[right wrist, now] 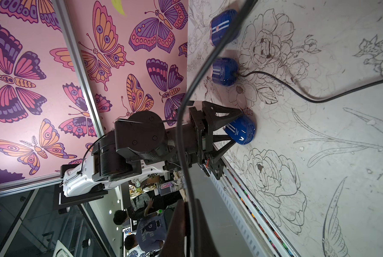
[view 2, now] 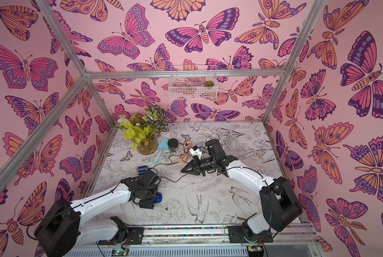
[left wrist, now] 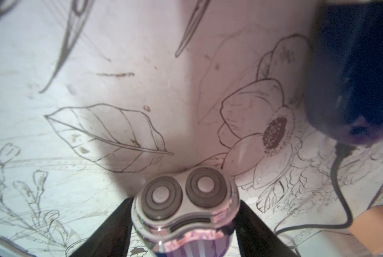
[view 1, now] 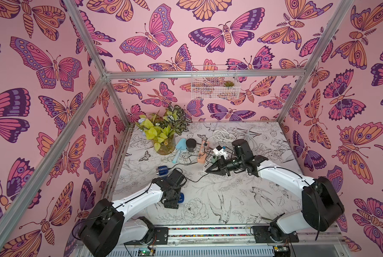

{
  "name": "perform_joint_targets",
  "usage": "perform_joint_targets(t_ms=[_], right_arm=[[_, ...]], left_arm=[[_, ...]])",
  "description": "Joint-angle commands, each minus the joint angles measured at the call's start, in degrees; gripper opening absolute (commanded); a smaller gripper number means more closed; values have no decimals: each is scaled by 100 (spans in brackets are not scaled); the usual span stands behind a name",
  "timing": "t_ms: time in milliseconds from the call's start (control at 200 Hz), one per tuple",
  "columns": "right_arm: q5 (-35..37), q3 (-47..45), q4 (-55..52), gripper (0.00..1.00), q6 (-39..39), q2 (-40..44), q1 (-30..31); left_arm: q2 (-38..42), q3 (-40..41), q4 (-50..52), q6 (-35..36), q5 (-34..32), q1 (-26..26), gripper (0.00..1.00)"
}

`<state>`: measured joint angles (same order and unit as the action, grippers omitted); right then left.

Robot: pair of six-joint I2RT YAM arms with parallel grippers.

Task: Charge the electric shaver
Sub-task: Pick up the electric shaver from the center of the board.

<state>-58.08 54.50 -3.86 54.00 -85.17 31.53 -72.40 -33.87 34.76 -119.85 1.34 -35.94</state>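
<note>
Risking squirt-out or tip-over of shaver (right wrist: 239, 130), near-left on table (view 1: 241, 195), glossy rounded blue shell (right wrist: 247, 135) between spread jaws of left gripper (right wrist: 236, 129); firm pinch not evident. Risking snag on thin black cable (right wrist: 297, 94) close by. Right gripper (view 1: 208, 170) pressed together, mid-table. Twin ribbed round cutters (left wrist: 161, 197), chrome rim (left wrist: 186, 235).

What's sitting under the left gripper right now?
A blue shaver, rotary heads facing the wrist camera, sits between the left gripper's fingers. In both top views the arm covers all but a blue edge; finger contact is unclear.
</note>
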Motion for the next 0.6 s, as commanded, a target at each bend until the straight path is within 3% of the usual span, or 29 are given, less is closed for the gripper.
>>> perform_joint_targets(t_ms=[0, 165, 280, 481, 596], right_arm=[[21, -18, 68, 0, 11, 13, 25], [25, -62, 63, 0, 15, 46, 29], [-25, -80, 83, 0, 27, 50, 29], [-89, -225, 117, 0, -48, 99, 29], [-115, -500, 543, 0, 77, 123, 24]], left_arm=[[-374, -58, 315, -2327, 141, 133, 72], [-754, -161, 348, -2017, 256, 280, 67], [-1017, -161, 349, -1846, 317, 301, 43], [-878, -205, 368, -1480, 205, 307, 25], [-657, -618, 689, -1156, 209, 324, 8]])
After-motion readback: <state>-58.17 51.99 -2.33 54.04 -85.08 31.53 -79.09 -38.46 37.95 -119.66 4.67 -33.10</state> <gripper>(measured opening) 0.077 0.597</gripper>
